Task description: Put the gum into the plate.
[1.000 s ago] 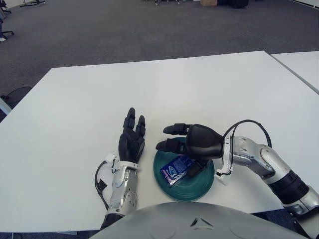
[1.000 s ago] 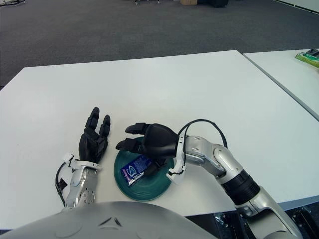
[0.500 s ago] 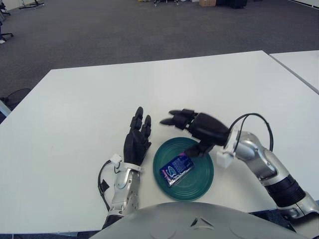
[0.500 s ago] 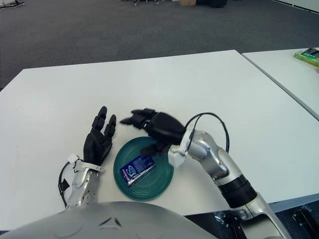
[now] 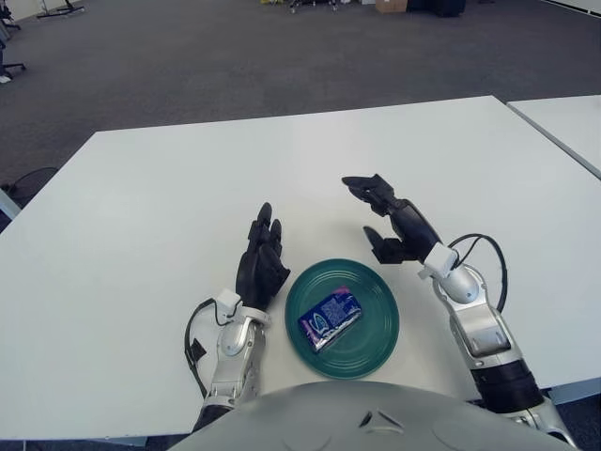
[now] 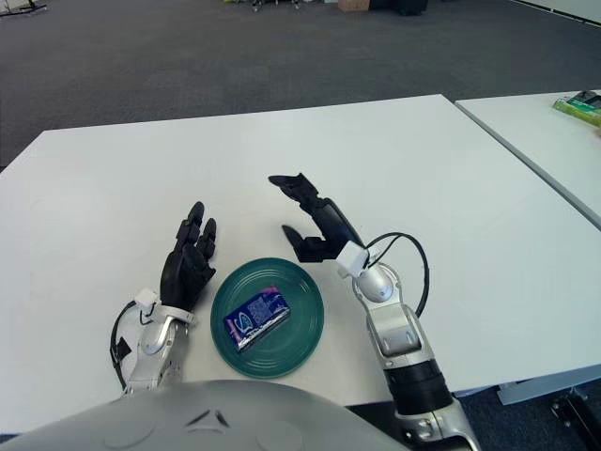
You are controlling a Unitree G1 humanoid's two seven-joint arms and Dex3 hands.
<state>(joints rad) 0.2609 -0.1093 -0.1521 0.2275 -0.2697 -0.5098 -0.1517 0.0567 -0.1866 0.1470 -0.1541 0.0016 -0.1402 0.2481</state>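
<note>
left eye view — right hand fingers spread

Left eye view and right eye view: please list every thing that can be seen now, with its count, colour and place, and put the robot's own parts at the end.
gum pack: 1, blue with a purple edge, lying flat inside the plate, near its middle.
plate: 1, dark green, round, on the near part of the table between the two hands.
table: 1, white, fills most of the view.
second table: 1, white, at the right, apart from the first one.
green object: 1, on the second table at the far right edge; too small to name.
floor: grey carpet, behind the tables.
left hand: 1, black, fingers straight, held above the table just left of the plate.
right hand: 1, black, open, raised beyond the plate's right side, holding nothing.
</note>
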